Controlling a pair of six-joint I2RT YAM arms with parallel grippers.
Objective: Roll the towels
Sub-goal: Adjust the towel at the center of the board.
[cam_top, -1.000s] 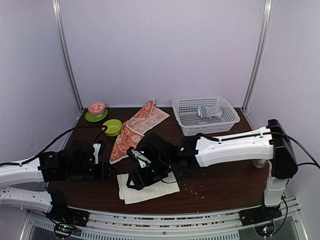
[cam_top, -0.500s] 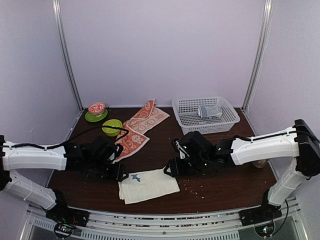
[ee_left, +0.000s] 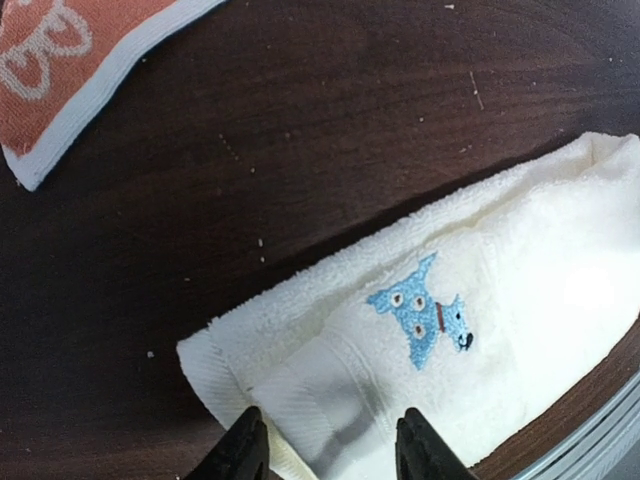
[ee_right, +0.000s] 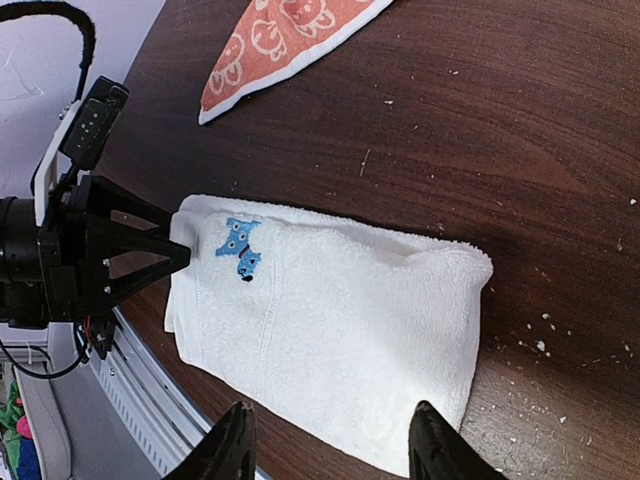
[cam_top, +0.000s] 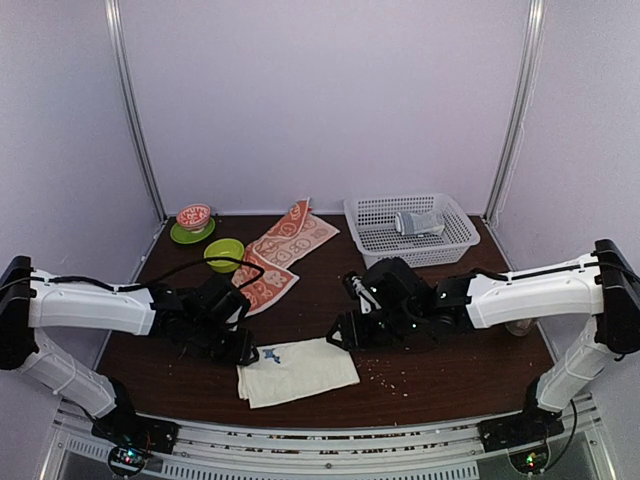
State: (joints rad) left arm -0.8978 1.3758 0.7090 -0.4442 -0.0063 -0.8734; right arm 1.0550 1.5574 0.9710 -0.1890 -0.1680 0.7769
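The cream-white towel (cam_top: 300, 372) lies folded flat near the table's front edge, its small blue dog mark (cam_top: 270, 353) at its left end. The orange-red towel (cam_top: 282, 252) with white circles lies spread out behind it. My left gripper (cam_top: 244, 349) is at the white towel's left end, open, its fingertips (ee_left: 246, 442) straddling the folded corner of the towel (ee_left: 520, 260). My right gripper (cam_top: 338, 335) hovers open at the towel's far right corner; its wrist view shows the towel (ee_right: 330, 300) below its fingers (ee_right: 236, 432) and the left gripper (ee_right: 150, 256) at the far end.
A white basket (cam_top: 412, 259) at the back right holds a pale grey-blue cloth bundle (cam_top: 420, 222). A green bowl (cam_top: 225, 253) and a red patterned bowl (cam_top: 193, 215) on a green saucer stand back left. Crumbs (cam_top: 385, 375) lie right of the white towel.
My right arm has drawn back to the right, off the white towel, leaving it uncovered. My left arm has reached right to the towel's left end.
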